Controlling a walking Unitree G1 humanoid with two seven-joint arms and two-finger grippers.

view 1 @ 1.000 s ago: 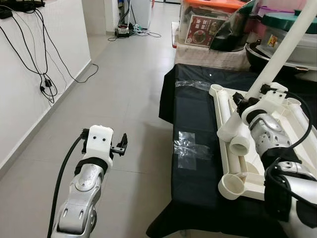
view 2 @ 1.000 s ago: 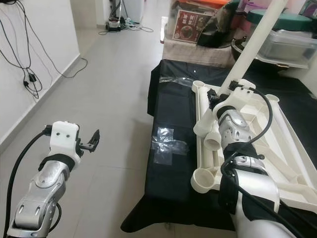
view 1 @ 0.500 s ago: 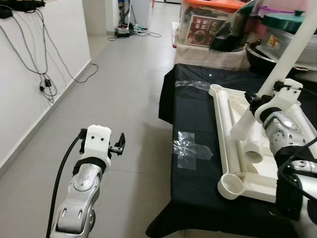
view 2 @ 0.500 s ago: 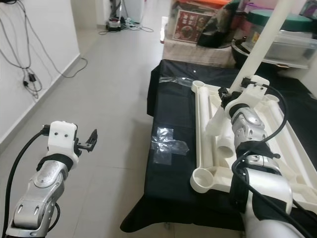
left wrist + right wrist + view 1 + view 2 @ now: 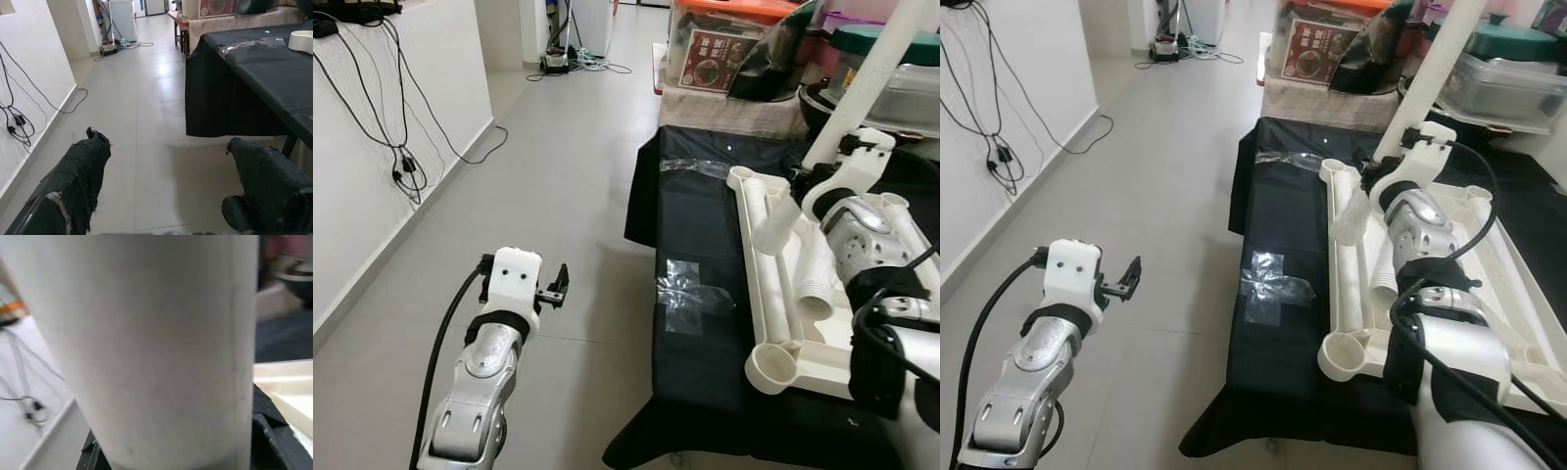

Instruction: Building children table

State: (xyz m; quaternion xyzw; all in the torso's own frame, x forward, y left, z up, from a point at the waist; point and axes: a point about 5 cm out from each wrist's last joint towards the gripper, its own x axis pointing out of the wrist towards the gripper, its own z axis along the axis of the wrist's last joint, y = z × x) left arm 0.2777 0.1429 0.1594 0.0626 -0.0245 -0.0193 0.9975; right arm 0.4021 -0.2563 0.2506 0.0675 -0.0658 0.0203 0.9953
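Note:
The white children's table top (image 5: 876, 338) lies upside down on a black-draped table (image 5: 695, 245), with round corner sockets at the near (image 5: 771, 367) and far (image 5: 741, 176) left corners. My right gripper (image 5: 806, 182) is shut on a long white table leg (image 5: 867, 88) that slants up to the right, its lower end (image 5: 775, 227) hanging over the frame's left rail. In the right wrist view the leg (image 5: 161, 347) is very close, with a black finger (image 5: 276, 440) beside it. Another white leg (image 5: 815, 279) lies inside the frame. My left gripper (image 5: 559, 286) hangs open over the floor, holding nothing.
Clear tape patches (image 5: 693, 294) stick to the black cloth. Storage boxes (image 5: 724, 49) and a green-lidded pot (image 5: 891, 59) crowd the back. A white wall with dangling cables (image 5: 401, 157) runs along the left; tiled floor (image 5: 558, 176) lies between it and the table.
My right gripper has carried the leg farther from me and higher, and its lower end has moved a little farther back along the frame's left rail. The left arm has barely shifted.

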